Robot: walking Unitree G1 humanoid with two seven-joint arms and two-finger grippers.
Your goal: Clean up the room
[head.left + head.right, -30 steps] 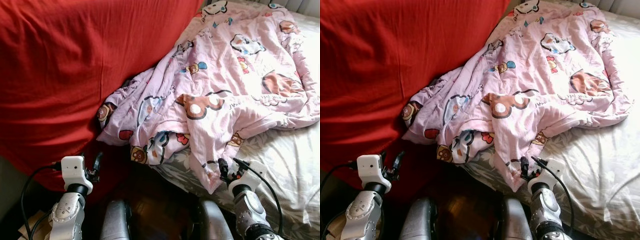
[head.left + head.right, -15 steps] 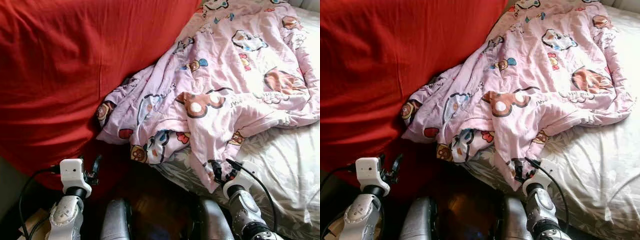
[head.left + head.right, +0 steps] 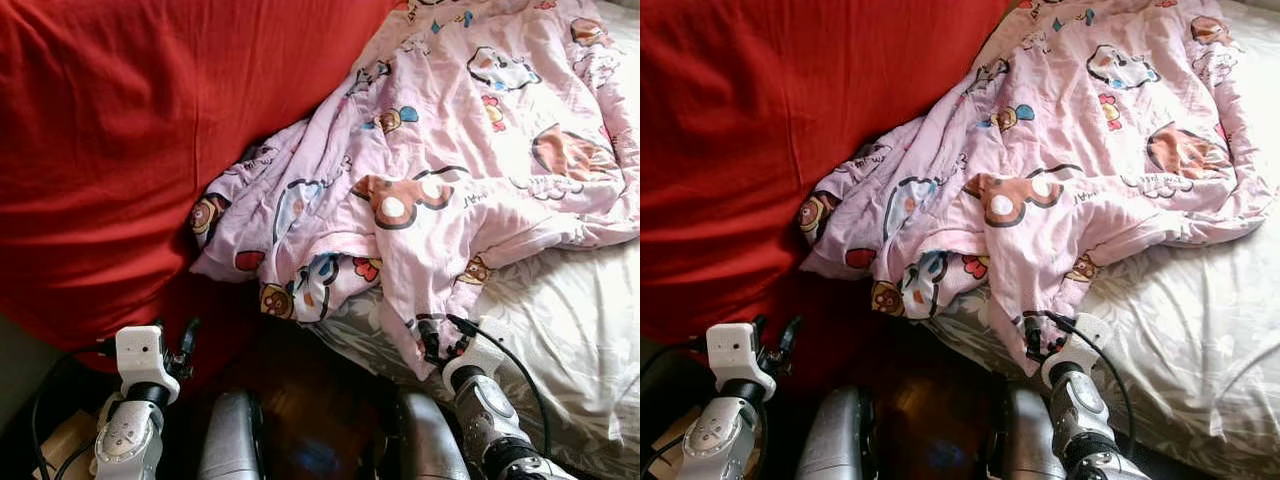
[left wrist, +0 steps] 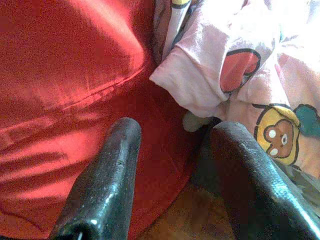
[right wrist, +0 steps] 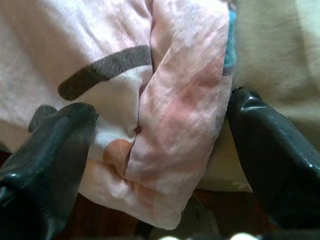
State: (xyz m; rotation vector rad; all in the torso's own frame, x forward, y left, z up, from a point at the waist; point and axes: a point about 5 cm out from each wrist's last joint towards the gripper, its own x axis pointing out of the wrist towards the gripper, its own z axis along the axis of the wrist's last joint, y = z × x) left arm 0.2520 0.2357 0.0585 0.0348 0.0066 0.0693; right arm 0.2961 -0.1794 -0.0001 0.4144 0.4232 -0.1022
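two black fingers of the right gripper [image 5: 160,150] are spreading wide around the pink blanket's [image 3: 450,170] hanging corner. left gripper [image 4: 170,165] is hovering open near the red cover [image 3: 120,150].

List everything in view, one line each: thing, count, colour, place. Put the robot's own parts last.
quilt: one, pink with cartoon prints, crumpled across the bed, a corner hanging off the near edge.
sheet: one, pale grey with a faint leaf pattern, on the bed under the quilt.
red cover: one, red, bulky, left of the quilt and touching it.
floor: dark wood, between bed and robot.
left claw: one, black fingers open, by the red cover's lower edge.
right claw: one, black fingers open on either side of the quilt's hanging corner.
legs: two, silver, bottom centre.
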